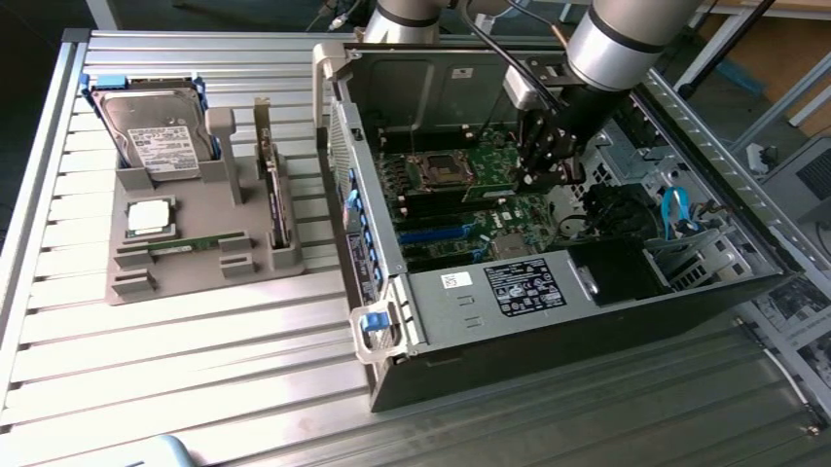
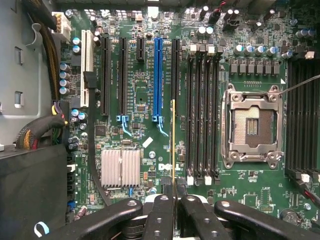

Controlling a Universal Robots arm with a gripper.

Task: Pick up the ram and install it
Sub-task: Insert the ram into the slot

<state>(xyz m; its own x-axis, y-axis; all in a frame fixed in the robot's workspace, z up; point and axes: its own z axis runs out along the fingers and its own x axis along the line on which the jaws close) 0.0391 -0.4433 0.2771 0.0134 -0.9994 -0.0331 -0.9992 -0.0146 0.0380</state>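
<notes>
The gripper (image 2: 173, 200) is clamped on the ram (image 2: 173, 145) — held edge-on, long axis parallel to the memory slots (image 2: 202, 120) — inside the open computer case (image 1: 429, 311).

Slatted metal table (image 1: 195, 341) carries grey holder (image 1: 195, 255), computer case (image 1: 546, 331).

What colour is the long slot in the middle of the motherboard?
Blue; the slot shows best in the wrist view.

A: Table finish?
B: Ribbed, glossy silver metal table (image 1: 195, 370).
A: Holder?
B: Matt grey plastic tray (image 1: 195, 277).
A: Board?
B: Green, semi-gloss circuit motherboard (image 2: 145, 85); finned bare-metal heatsink (image 2: 120, 168).
</notes>
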